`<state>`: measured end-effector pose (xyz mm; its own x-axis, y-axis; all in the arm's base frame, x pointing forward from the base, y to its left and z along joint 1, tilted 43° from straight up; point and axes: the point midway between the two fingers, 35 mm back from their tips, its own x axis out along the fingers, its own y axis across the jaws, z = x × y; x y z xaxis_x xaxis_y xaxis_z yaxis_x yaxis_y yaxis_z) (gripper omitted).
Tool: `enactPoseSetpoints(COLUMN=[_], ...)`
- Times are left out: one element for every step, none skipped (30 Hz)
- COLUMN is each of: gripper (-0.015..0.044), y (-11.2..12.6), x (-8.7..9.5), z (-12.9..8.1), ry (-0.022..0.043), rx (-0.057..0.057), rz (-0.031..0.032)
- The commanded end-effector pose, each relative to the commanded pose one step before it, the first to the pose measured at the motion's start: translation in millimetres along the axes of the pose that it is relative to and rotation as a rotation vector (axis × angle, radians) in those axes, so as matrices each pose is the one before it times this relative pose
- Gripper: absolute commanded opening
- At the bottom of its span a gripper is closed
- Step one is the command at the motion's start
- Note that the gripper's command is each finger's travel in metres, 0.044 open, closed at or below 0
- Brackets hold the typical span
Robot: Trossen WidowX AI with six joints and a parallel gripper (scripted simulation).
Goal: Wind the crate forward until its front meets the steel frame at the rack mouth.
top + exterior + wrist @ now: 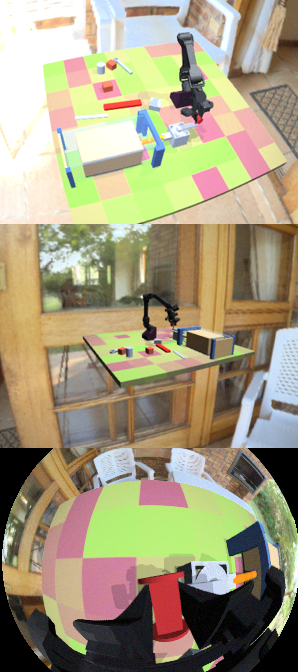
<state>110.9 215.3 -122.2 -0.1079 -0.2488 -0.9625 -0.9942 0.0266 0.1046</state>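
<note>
The beige crate [108, 147] [204, 341] sits flat inside the clear-panelled cubby, a short way behind the blue frame [158, 151] [180, 336] [249, 544] at its mouth. An orange strap [150, 141] [246, 576] runs through the frame to the grey winch [179, 136] [209, 573]. The grey crank handle [189, 126] stands in the top of the winch, its arm pointing to the right. My gripper [199, 118] [172, 323] [160, 585] is shut on the handle's red grip [199, 119] [166, 600] just right of the winch.
A red bar [122, 104], a white rod [91, 116], a grey cube [155, 103], two orange blocks [107, 86] [111, 64], a grey cylinder [101, 67] and a spanner [123, 66] lie behind the cubby. The arm's dark base [181, 99] stands behind the winch.
</note>
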Motion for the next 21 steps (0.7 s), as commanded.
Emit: enactPoseSetpoints(gripper=[0.0, 0.0, 0.0, 0.0, 0.0, 0.0, 0.0, 0.0, 0.0, 0.0, 0.0, 0.0, 0.0, 0.0, 0.0, 0.0, 0.0, 0.0, 0.0, 0.0, 0.0], y=[0.5, -0.63, -1.03, -0.77, -0.75, -0.31, -0.57, -0.32, -0.6, -0.38, -0.66, -0.4, -0.71, -0.44, -0.76, -0.47, -0.81, -0.5, -0.86, -0.53, -0.91], x=[-4.7, -2.03, -2.44, -1.93, -1.33, -0.56, -0.76, -0.43, -0.73, -0.46, -0.72, -0.45, -0.71, -0.44, -0.7, -0.44, -0.7, -0.43, -0.69, -0.43, -0.68], z=[-18.46, -4.74, -5.15, -4.27, -2.95, -1.26, -1.68, -0.96, -1.6, -1.02, -1.6, -1.0, -1.57, -0.99, -1.55, -0.98, -1.53, -0.97, -1.52, -0.95, -1.5], ry=[0.03151, 0.00044, 0.00041, 0.00037, 0.00026, 0.00011, 0.00015, 0.00009, 0.00014, 0.00009, 0.00014, 0.00009, 0.00014, 0.00009, 0.00014, 0.00009, 0.00014, 0.00009, 0.00014, 0.00009, 0.00013], rx=[0.0017, 0.0001, 0.0001, 0.0001, 0.0, 0.0, 0.0, 0.0, 0.0, 0.0, 0.0, 0.0, 0.0, 0.0, 0.0, 0.0, 0.0, 0.0, 0.0, 0.0, 0.0], rz=[-0.00042, -0.00001, -0.00006, -0.00003, -0.00004, -0.00001, -0.00003, -0.00002, -0.00003, -0.00002, -0.00004, -0.00002, -0.00004, -0.00002, -0.00004, -0.00002, -0.00005, -0.00003, -0.00005, -0.00003, -0.00005])
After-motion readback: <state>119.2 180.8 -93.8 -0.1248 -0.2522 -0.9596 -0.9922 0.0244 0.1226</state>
